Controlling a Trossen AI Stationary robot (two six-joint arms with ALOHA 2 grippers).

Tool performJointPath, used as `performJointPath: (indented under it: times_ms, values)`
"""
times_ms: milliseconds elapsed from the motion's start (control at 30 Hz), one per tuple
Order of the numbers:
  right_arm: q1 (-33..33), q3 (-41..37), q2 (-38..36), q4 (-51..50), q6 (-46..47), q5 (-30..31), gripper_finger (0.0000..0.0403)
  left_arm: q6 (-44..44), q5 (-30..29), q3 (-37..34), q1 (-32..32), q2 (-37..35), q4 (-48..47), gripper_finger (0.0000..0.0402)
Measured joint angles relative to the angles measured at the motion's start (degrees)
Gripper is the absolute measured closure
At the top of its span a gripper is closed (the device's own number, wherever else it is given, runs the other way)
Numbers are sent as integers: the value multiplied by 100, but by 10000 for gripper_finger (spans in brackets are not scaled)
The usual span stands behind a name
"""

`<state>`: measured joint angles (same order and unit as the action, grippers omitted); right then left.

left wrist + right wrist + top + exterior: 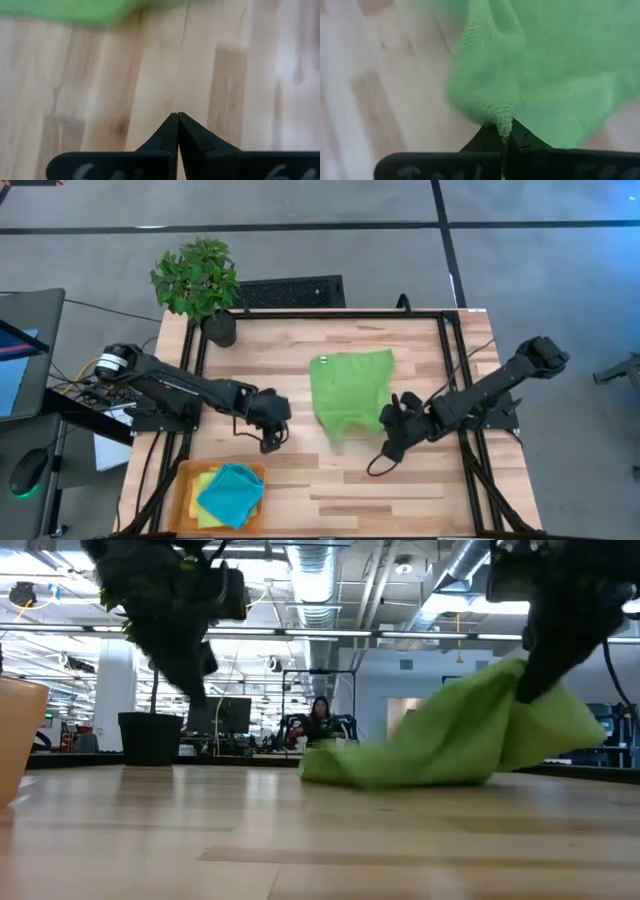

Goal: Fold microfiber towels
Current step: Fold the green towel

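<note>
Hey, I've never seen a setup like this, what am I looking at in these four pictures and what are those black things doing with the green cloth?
Those are two dark robot arms working at a wooden table. One picture looks straight down from above, one looks level across the tabletop, and the other two come from small cameras on each arm's wrist.

The right gripper is shut on a corner of a lime green towel, lifting that edge off the wood while the rest lies mostly flat on the table. The left gripper is shut and empty, hanging over bare wood beside the towel.

At the near left corner sits an orange tray holding more cloths: a teal towel on top, with yellow and green edges peeking out beneath. A potted plant stands at the far left corner.
</note>
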<state>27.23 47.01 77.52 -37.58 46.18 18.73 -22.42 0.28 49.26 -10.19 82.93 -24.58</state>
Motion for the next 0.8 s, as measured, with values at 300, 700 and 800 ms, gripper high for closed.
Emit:
performJointPath:
  times_ms: [300, 700, 800]
  values:
    - [-151, 16, 507, -136, 295, 110, 392, -23, -532, -232, 190, -45, 329, 401]
    - [-370, 30, 610, -31, 89, 115, 390, 916, -607, -239, 233, -34, 1154, 398]
    - [-363, 30, 614, -4, -14, 124, 390, 1147, -553, -239, 207, -34, 1379, 383]
